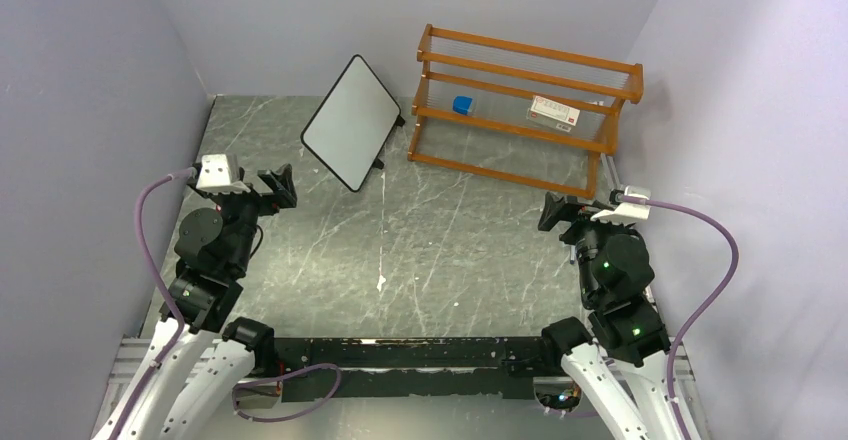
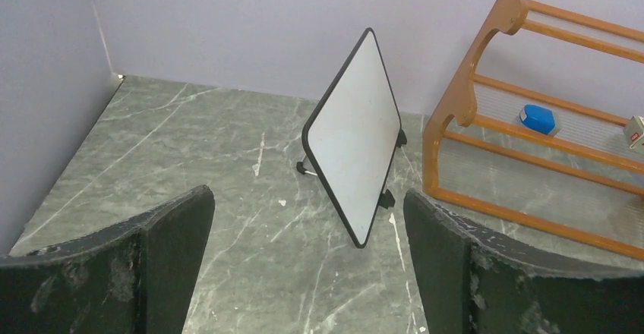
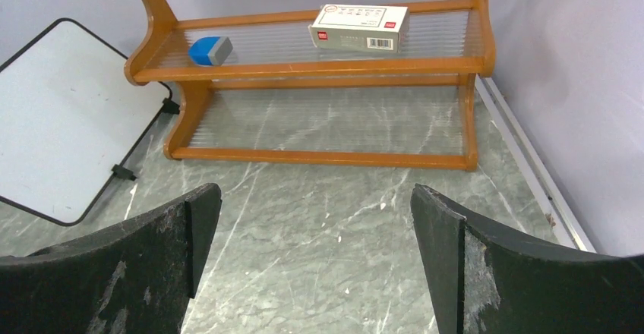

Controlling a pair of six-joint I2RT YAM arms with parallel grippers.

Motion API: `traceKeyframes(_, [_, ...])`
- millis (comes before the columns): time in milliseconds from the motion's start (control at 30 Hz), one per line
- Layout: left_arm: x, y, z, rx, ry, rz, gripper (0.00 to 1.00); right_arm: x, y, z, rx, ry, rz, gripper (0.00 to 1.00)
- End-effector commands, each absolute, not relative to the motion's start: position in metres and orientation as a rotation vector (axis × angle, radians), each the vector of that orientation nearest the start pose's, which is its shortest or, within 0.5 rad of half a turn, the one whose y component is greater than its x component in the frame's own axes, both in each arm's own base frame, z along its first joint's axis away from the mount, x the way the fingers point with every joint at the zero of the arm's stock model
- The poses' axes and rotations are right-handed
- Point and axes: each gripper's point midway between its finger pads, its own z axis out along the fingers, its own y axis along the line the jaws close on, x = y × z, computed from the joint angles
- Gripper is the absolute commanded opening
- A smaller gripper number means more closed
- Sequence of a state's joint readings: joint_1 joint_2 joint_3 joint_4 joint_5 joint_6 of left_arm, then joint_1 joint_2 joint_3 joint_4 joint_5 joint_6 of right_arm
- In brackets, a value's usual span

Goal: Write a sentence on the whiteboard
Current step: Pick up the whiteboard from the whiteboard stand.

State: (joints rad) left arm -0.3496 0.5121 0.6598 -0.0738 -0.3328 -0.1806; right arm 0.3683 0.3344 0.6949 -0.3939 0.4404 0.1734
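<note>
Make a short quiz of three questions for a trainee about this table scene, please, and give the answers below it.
1. True or false: the small white board with thin black frame carries blue writing.
2. On the shelf of the orange wooden rack, which item lies nearer to the board: (a) the small blue block or (b) the white cardboard box?
3. Fill in: the left claw and the right claw both stand ____ and hold nothing.

Key: 1 false, the board is blank; 2 a; 3 open.

Black arms [image 1: 215, 245], white bases [image 1: 180, 380], purple cables [image 1: 148, 222] (green lights [image 1: 606, 263] on right).
</note>
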Motion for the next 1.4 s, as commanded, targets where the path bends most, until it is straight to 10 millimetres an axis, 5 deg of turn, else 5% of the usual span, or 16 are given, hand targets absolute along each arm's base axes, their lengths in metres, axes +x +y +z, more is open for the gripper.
traceKeyframes(0, [0.269, -0.047, 0.32, -0.138, 1.48, -0.197, 0.98, 0.224, 0.013, 0.299, 0.175, 1.566, 0.065, 1.0])
traceKeyframes(700, [0.293, -0.06, 0.29, -0.141, 1.587, -0.217, 0.98, 0.227, 0.017, 0.29, 0.155, 1.589, 0.072, 1.0])
traceKeyframes(1067, [0.36, -0.082, 0.258, -0.147, 1.706, -0.346, 0.95, 0.219, 0.02, 0.296, 0.129, 1.537, 0.111, 1.0])
traceKeyframes(1367, [0.414, -0.091, 0.212, -0.16, 1.767, -0.542, 0.87, 0.218, 0.026, 0.298, 0.096, 1.527, 0.132, 1.0])
